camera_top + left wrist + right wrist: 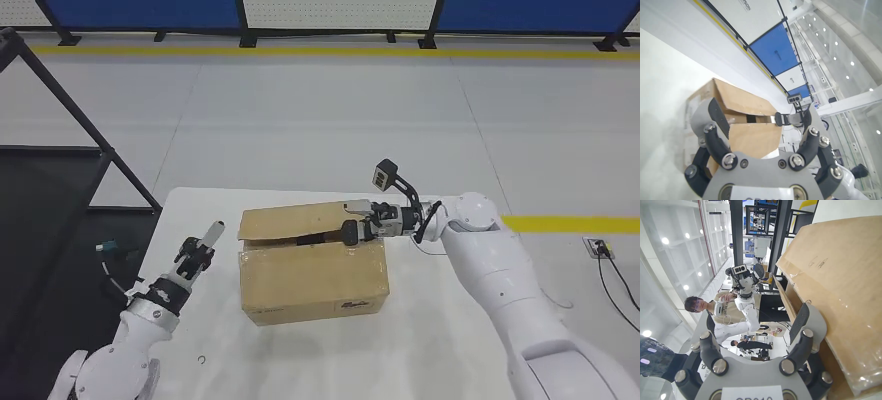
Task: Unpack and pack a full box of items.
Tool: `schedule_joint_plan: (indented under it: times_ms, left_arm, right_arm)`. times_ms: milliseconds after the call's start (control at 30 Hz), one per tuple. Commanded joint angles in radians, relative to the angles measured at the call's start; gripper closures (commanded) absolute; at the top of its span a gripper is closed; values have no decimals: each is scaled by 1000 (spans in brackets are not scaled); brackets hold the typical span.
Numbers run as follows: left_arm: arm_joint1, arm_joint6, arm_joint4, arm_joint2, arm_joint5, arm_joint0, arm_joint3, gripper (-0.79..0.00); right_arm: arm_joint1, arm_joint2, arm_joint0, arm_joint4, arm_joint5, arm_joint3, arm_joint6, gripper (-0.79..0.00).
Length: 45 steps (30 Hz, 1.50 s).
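Note:
A brown cardboard box (312, 272) stands in the middle of the white table (420, 340); its top flaps are nearly down, with a dark slit between them. My right gripper (350, 232) is at the box's top right edge, open, one fingertip (800, 319) against the flap edge by the slit. In the right wrist view the taped flap (838, 285) runs alongside the right gripper (755, 321). My left gripper (207, 238) hovers left of the box, apart from it, open and holding nothing. The left wrist view looks past my left gripper (762, 117) at the box (745, 136).
A black metal frame (60, 190) stands off the table's left side. A small teal item (108, 247) lies near it, and a tiny ring-like piece (202, 360) sits near the table's front. Bare tabletop lies in front of and right of the box.

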Motion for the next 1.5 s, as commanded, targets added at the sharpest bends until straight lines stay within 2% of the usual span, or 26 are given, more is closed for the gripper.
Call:
schedule_joint_plan:
  times_ms: [0,200,267,333,567,600,633,700,767,967,1133,1467]
  left_arm:
    - [7,-9,81,-50,-43,69,4,-785]
    - [32,-71,456,-147,-225,217,25,-785]
    - [38,-122,515,-164,-275,249,19,-785]
    - [38,-154,475,-172,-281,272,1,-785]
    - [38,-154,475,-172,-281,272,1,-785]
    - [39,-130,541,-177,-273,269,4,-785]
    - [41,-80,678,-172,-261,268,8,-785]
    - [41,21,883,-118,-243,270,35,-785]
    - [40,104,1018,-72,-234,257,78,-785]
    - [41,260,1253,9,-295,191,207,-785]
    - [38,296,1305,65,-350,124,304,-785]
    - [16,314,1357,191,-293,-4,449,-785]
  right_arm:
    - [0,-5,-1,-5,1,-4,1,-785]
    - [6,-22,-11,-26,-3,-39,-3,-785]
    - [8,-26,-16,-29,-5,-48,-5,-785]
    - [11,-29,-19,-27,-8,-54,-8,-785]
    - [14,-40,-25,-26,-19,-59,-19,-785]
    - [14,-41,-26,-25,-20,-60,-20,-785]
    - [14,-43,-26,-23,-21,-61,-21,-785]
    - [14,-47,-26,-22,-22,-62,-22,-785]
    - [14,-51,-25,-22,-25,-65,-25,-785]
    - [15,-59,-26,-15,-30,-80,-31,-785]
    - [18,-65,-27,-12,-31,-88,-31,-785]
    - [22,-72,-28,-7,-35,-98,-35,-785]
